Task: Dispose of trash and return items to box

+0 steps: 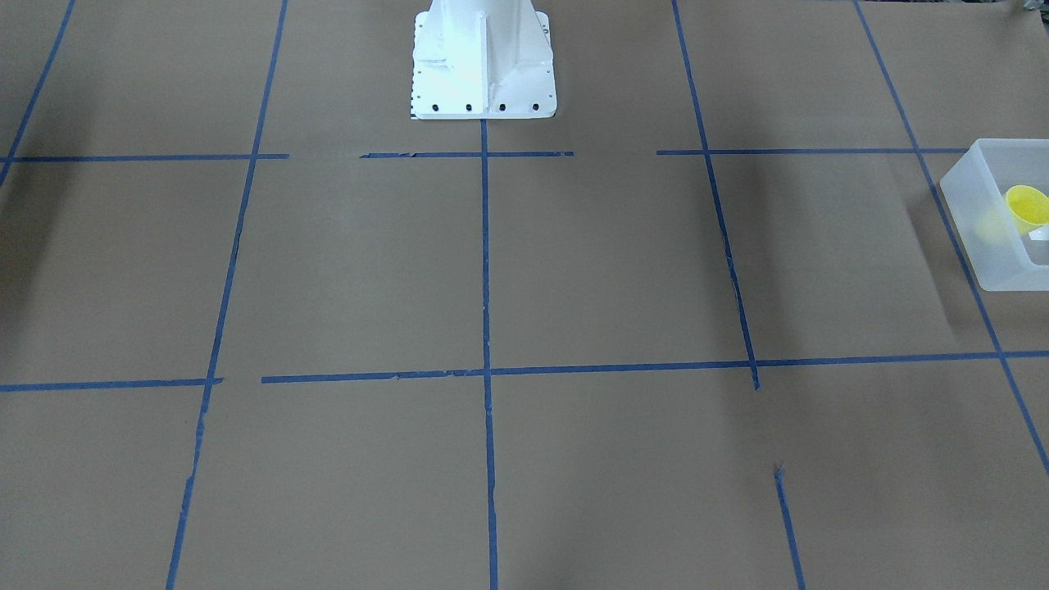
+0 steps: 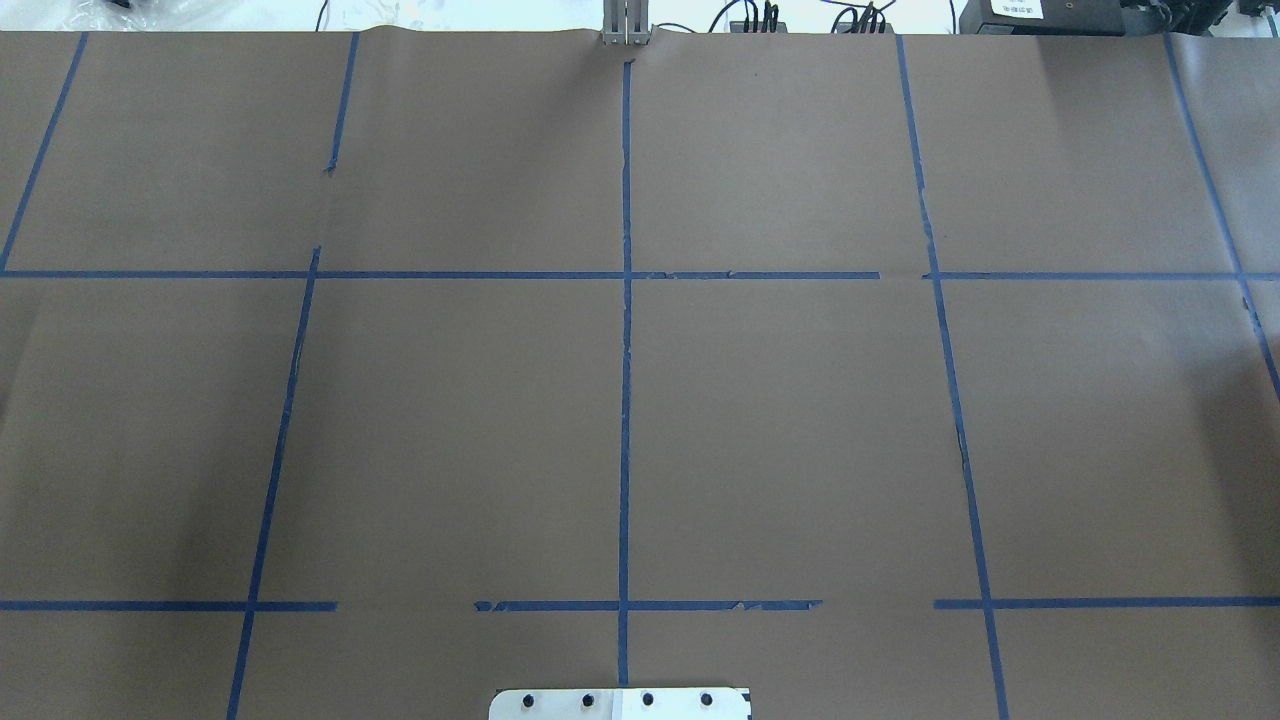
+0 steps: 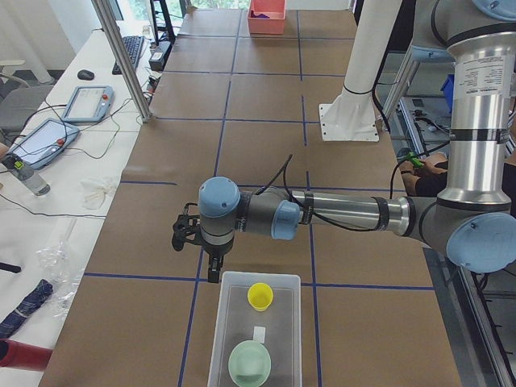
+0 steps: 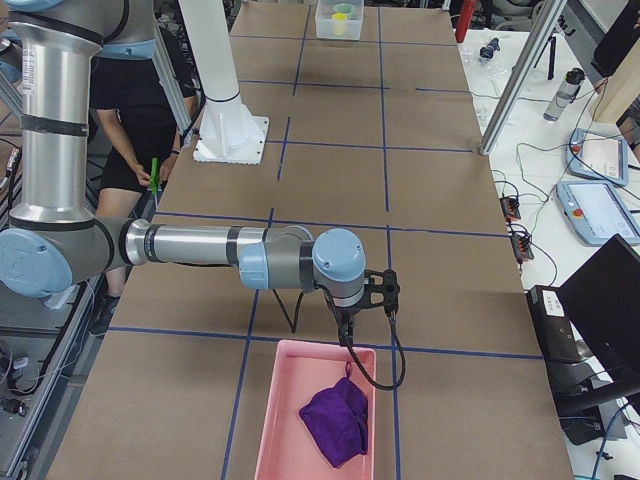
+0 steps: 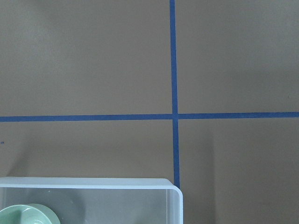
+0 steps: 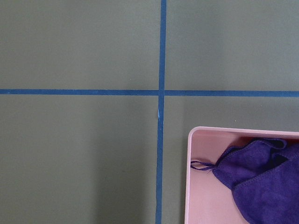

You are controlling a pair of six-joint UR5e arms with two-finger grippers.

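Yellow cup [image 3: 260, 296], mint bowl [image 3: 249, 364] in box [image 3: 297, 322]. Left end effector [image 3: 212, 272], right end effector [image 4: 345, 335]: wide open. Left may clip box wall.

This is a robotics lab. The long table [image 2: 450, 420] is papered brown and marked into squares with blue tape [image 2: 625, 400]. A white pedestal [image 1: 483, 57] is bolted to it. Two industrial arms, the left arm [image 3: 347, 214] and the right arm [image 4: 190, 243], reach out over its two ends. Along the far side runs a white bench with teach pendants [image 3: 87, 103], a keyboard [image 3: 131, 50], cables [image 2: 750, 15] and a dark screen [image 4: 610, 300]. An aluminium post [image 3: 122, 56] rises at the table's edge. A person [image 4: 135, 120] stands behind the robot.
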